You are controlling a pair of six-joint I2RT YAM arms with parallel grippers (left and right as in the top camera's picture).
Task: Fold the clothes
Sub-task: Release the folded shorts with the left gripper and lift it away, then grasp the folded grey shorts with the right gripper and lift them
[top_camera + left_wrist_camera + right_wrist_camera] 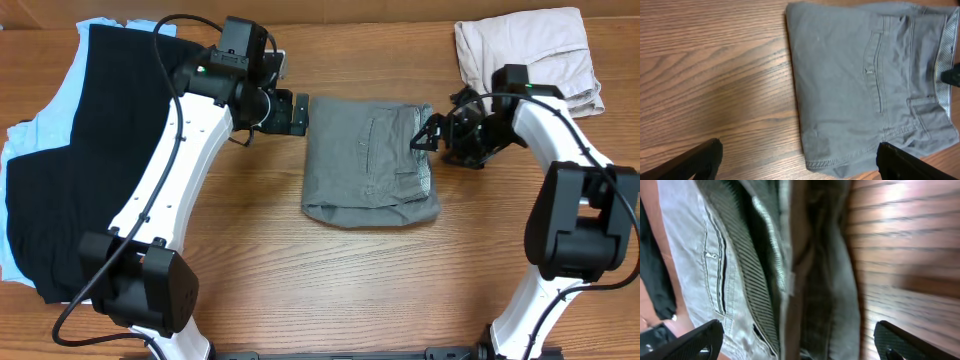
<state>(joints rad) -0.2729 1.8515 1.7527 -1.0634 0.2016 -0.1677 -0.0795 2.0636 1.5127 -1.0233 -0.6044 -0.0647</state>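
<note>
The grey shorts (368, 162) lie folded in a rough square in the middle of the table, back welt pocket up and speckled waistband at the right edge. They also show in the left wrist view (865, 85) and close up in the right wrist view (755, 275). My left gripper (297, 112) is open and empty, just off the shorts' upper left corner. My right gripper (428, 135) is open at the waistband edge on the right, its fingers spread on either side of the folded layers, holding nothing.
A black T-shirt (90, 150) lies over a light blue garment (45, 130) at the far left. Folded beige shorts (528, 50) sit at the back right corner. Bare wood table (330, 290) lies in front of the shorts.
</note>
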